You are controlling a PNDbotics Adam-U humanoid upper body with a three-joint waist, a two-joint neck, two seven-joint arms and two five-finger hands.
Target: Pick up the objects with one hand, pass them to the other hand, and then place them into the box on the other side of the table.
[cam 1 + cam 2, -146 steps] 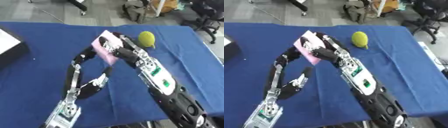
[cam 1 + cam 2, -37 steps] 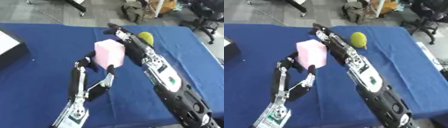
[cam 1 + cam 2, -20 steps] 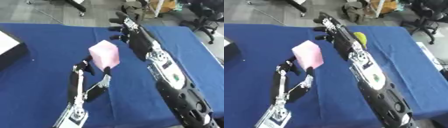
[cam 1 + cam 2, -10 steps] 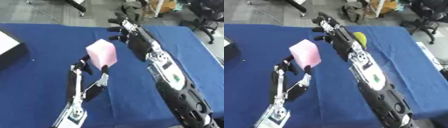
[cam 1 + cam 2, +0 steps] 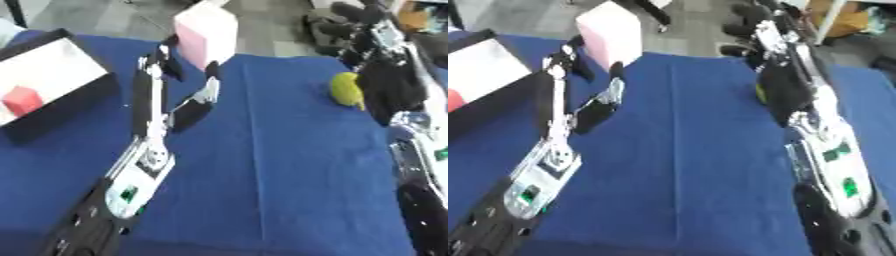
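The left hand [image 5: 179,62] has the pink block [image 5: 206,31] up in the air, fingers and thumb curled around its lower part, pinching it from two sides so the block stands well above the blue table [image 5: 280,165]. That high carry looks deliberate: it keeps the block clear of the cloth on the way across. And the target is right there, the box [image 5: 54,89] sitting at the left edge of the table, dark-walled with a pale floor, a small red block [image 5: 24,99] already lying inside. The pink one is near the box's far corner but not over it yet, so I judge the drop is a short swing leftward away. Over on the right, the right hand [image 5: 354,22] is lifted at the far side of the table, holding nothing, its fingers looking spread apart and relaxed. Just below it a yellow-green ball [image 5: 346,90] rests on the cloth, beside the right forearm, probably the next thing to go across.
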